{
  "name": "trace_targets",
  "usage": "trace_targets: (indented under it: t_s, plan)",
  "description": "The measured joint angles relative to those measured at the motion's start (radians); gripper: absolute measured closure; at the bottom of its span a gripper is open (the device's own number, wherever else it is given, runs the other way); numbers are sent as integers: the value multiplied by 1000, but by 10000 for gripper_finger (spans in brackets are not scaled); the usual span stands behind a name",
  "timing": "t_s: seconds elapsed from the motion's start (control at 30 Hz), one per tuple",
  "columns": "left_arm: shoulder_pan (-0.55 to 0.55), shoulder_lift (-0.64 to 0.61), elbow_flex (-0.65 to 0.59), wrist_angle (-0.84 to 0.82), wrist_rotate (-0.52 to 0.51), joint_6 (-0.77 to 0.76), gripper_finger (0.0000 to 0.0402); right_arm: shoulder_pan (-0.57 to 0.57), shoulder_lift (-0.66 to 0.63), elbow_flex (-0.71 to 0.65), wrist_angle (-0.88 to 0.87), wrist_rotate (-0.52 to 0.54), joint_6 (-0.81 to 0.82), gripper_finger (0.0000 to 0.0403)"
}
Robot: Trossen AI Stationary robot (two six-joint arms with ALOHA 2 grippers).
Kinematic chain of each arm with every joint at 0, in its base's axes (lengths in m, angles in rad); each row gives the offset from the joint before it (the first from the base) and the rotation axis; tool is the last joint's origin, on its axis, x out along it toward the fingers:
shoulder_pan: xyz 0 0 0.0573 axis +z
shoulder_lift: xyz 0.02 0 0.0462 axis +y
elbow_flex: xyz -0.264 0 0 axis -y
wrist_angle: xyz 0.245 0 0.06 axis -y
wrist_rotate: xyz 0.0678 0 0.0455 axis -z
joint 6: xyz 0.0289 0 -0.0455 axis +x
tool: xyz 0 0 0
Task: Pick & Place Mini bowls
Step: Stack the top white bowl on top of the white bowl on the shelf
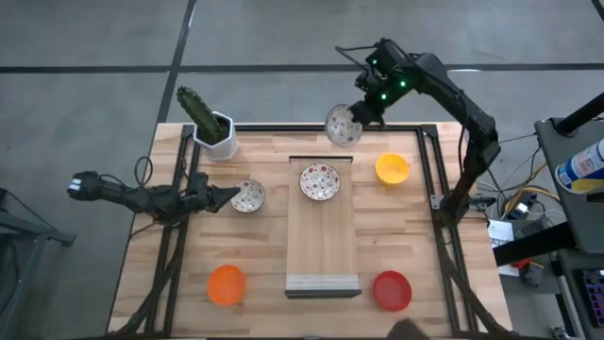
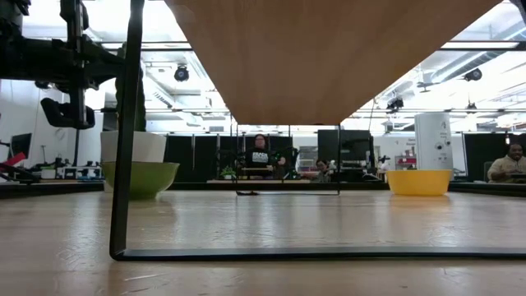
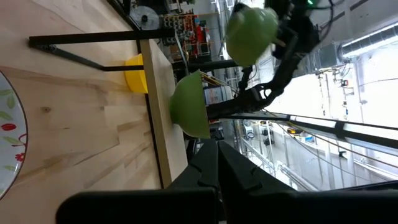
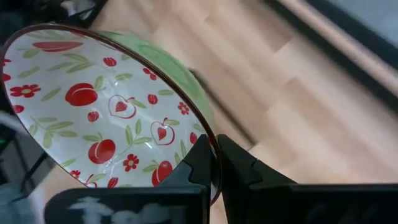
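High view, bowls: six small round shallow bowls on or over a pale wooden table (image 1: 274, 293) with a black metal frame.
Held bowl: patterned bowl (image 1: 342, 125) lifted above the table's far edge, tilted, pinched by its rim in the right gripper (image 1: 363, 111).
Held bowl, close: right wrist view shows a white glossy inside (image 4: 106, 106) printed with red fruit, hearts, small flowers and green leaves, a thin dark rim, and a plain green outside.
Right gripper jaws: closed on that bowl's rim, one finger (image 4: 239, 165) on each side of the edge.
Centre bowl: second patterned bowl (image 1: 320, 181) sits on the far end of a raised light-wood board (image 1: 323, 246) running down the table's middle.
Left bowl: third patterned bowl (image 1: 248, 196) rests on the table left of the board, at the tip of the left gripper (image 1: 226, 196).
Left gripper jaws: fingers lie together in the left wrist view, holding nothing; that bowl is off to the side, not between them.
Plain bowls: yellow bowl (image 1: 392, 169) right of the board, far side; orange bowl (image 1: 226, 284) near left; red bowl (image 1: 392, 289) near right. All smooth, single-coloured.
Other: white square pot (image 1: 219, 135) with a green cactus at the far left corner.
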Motion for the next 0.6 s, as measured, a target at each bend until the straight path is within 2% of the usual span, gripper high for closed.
trace_targets:
  t_s: [0.13,0.27,0.47,0.6]
  plan:
    - [0,0,0,0,0,-1,399,117,0,40,-22,6,141,394]
    - [0,0,0,0,0,0,399,219,1,48,-43,70,314,392]
    - [0,0,0,0,0,1,399,307,12,31,-41,84,489,392]
    - [0,0,0,0,0,-1,399,336,46,31,-66,75,544,391]
